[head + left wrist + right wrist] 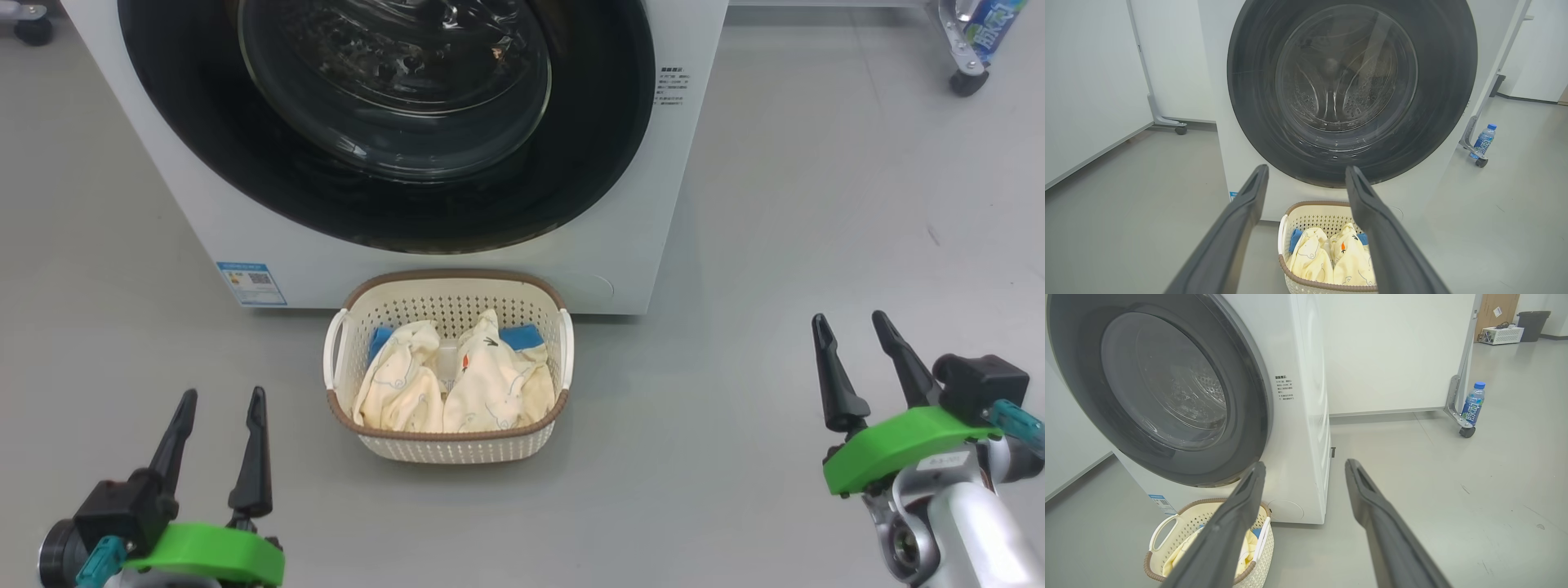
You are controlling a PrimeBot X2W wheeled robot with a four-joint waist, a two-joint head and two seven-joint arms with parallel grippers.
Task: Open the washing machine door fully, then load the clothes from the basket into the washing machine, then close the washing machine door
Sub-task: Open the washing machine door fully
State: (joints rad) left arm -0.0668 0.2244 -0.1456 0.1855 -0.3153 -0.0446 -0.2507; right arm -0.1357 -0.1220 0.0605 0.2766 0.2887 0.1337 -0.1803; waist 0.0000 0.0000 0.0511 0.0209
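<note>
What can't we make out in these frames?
- Door top: cut by the head view's upper edge.
- Basket floor: head view, under the clothes.
- Washer print: head view, too small to read.
- Clothes count: right wrist view, right pincer covers them.
- Bottle: head view, cropped at top edge.

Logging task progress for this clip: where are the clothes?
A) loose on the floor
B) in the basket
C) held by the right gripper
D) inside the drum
B: the clothes lie heaped in the basket, in front of the shut washing machine door.
</note>
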